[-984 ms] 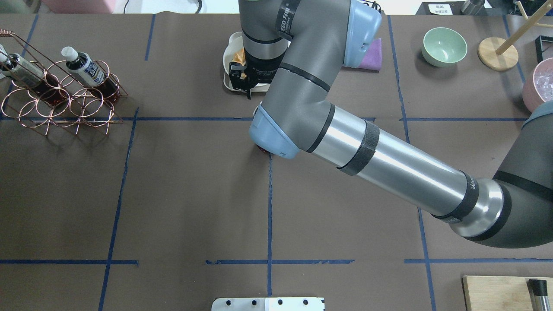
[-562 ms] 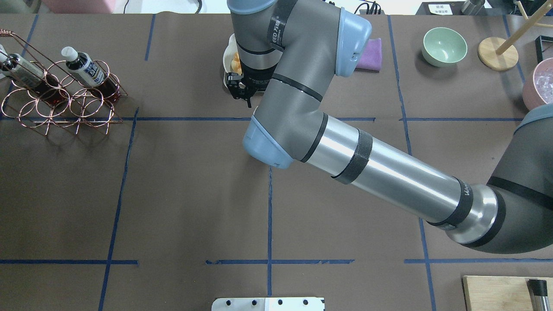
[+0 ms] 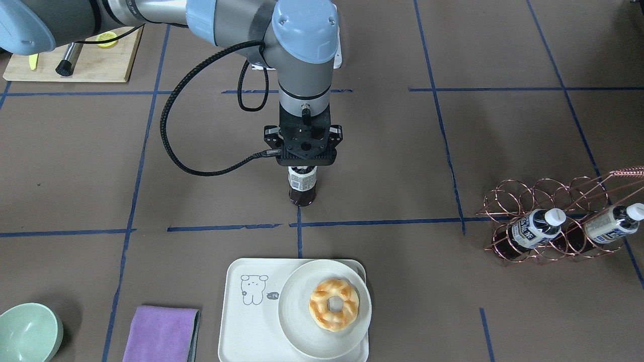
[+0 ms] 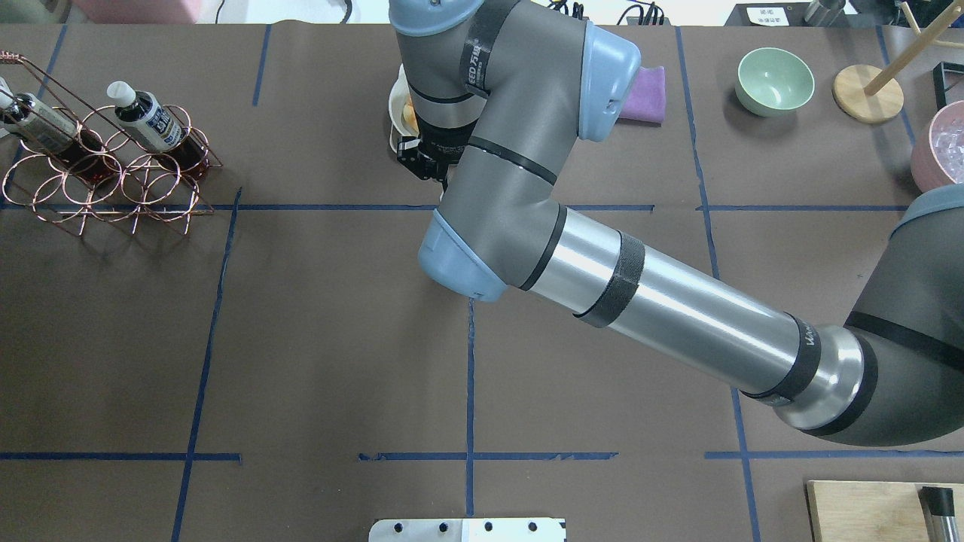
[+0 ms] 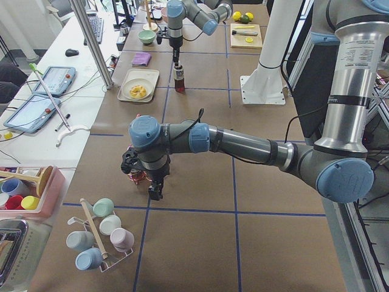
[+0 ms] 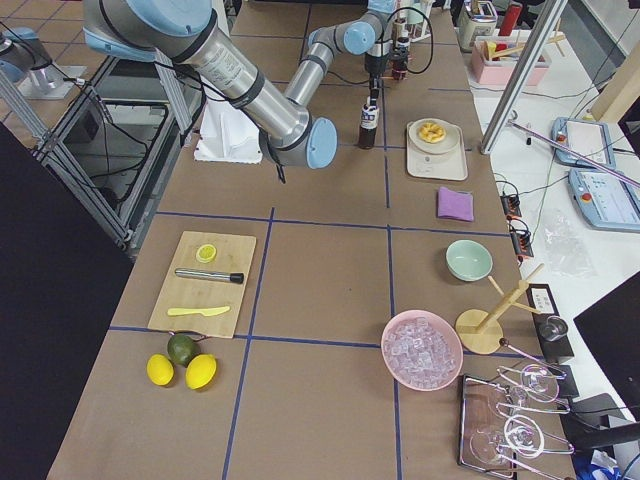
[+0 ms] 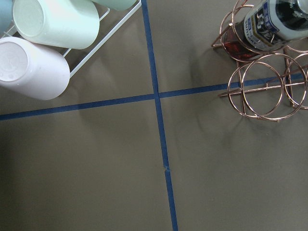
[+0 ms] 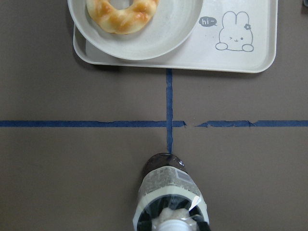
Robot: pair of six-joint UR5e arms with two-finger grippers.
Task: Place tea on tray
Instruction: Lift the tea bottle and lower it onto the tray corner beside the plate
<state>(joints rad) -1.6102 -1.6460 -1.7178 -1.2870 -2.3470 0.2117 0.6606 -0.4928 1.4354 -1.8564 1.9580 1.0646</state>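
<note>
My right gripper (image 3: 303,168) points straight down and is closing on the cap of a tea bottle (image 3: 302,187), upright with dark liquid and a pale label. The bottle also shows in the right wrist view (image 8: 169,192), on the robot's side of the blue tape line. I cannot tell whether its base touches the table. The off-white tray (image 3: 241,322) with the line-drawn animal lies beyond that line, a short way from the bottle (image 8: 240,57). My left gripper (image 5: 155,193) hovers low by the copper rack (image 5: 137,176); I cannot tell whether it is open.
Two more tea bottles (image 3: 536,226) (image 3: 611,223) lie in the copper wire rack (image 3: 508,193). A round plate (image 3: 302,301) with a doughnut (image 3: 334,304) fills the tray's half nearer the rack. A purple cloth (image 3: 158,334) and a green bowl (image 3: 27,332) lie beside the tray.
My right arm has shifted a little left and away from the tray. The bottle's base, seen under the elbow a second ago, is now hidden in the overhead view.
</note>
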